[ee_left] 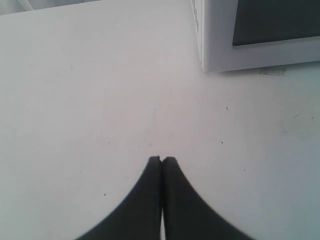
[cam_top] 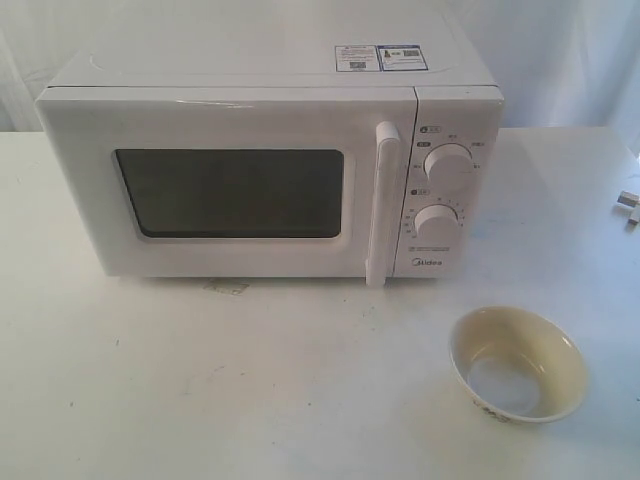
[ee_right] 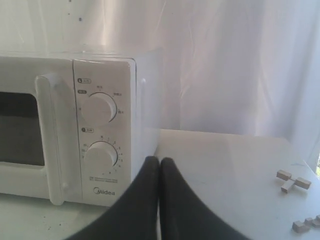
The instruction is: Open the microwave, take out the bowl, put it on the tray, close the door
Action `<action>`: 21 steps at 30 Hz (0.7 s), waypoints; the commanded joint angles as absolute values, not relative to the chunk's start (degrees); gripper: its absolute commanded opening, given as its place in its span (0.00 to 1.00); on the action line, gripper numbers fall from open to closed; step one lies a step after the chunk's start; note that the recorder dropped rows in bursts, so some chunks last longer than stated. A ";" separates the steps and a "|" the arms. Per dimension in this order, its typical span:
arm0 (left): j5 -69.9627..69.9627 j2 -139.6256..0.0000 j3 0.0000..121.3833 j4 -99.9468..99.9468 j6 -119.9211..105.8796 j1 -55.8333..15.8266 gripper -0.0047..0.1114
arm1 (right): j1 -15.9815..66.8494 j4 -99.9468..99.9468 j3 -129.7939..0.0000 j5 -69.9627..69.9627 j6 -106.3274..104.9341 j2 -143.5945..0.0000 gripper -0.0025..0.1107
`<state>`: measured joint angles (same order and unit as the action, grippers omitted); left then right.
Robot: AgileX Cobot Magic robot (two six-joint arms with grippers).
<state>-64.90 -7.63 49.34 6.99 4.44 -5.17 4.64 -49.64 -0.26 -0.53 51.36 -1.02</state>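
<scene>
Clearly cream bowl (cam_top: 517, 362), paler bottom, white door (cam_top: 230, 125) closed, left fingers (ee_left: 145, 200) together, right fingers (ee_right: 142, 200) together.

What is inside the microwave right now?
Cannot tell: the door is shut and its dark window hides the microwave cavity. The bowl sits empty on the table outside, front-right of it.
</scene>
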 commanded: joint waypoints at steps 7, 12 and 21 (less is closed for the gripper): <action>-69.96 -7.25 49.45 6.87 4.67 -5.40 0.04 | 4.27 -9.67 0.00 -5.88 6.47 -0.80 0.02; -69.96 -7.25 49.45 6.87 4.67 -5.40 0.04 | 4.27 -4.93 0.00 -11.25 3.17 -0.80 0.02; -69.96 -7.25 49.45 6.87 4.67 -5.40 0.04 | 4.27 -2.38 0.00 -17.03 -0.60 -0.80 0.02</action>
<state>-64.90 -7.63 49.34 6.99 4.44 -5.17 4.64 -2.69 -0.26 -14.44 -0.31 -1.02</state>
